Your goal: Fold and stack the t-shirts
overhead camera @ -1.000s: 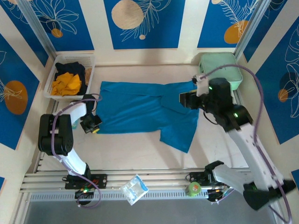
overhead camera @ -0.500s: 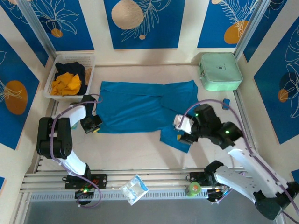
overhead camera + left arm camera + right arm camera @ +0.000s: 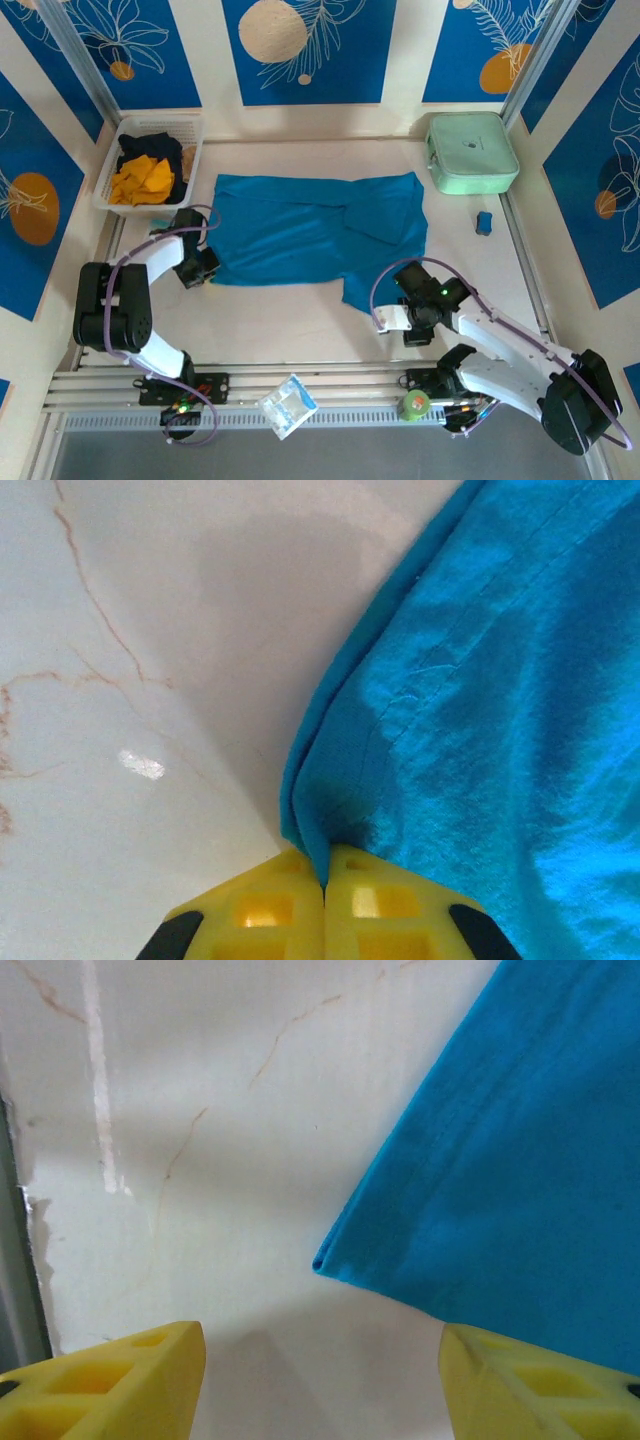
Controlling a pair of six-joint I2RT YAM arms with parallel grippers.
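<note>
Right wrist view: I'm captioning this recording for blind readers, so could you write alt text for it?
The right gripper stands open, its yellow fingers at the bottom corners, with a corner of the teal-blue t-shirt lying just ahead of the gap between them. The shirt covers the right side; pale veined table shows at left.

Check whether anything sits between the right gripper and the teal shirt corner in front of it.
Nothing visible does. The right gripper stands open, facing a corner of the teal t-shirt, with bare table between them.
</note>
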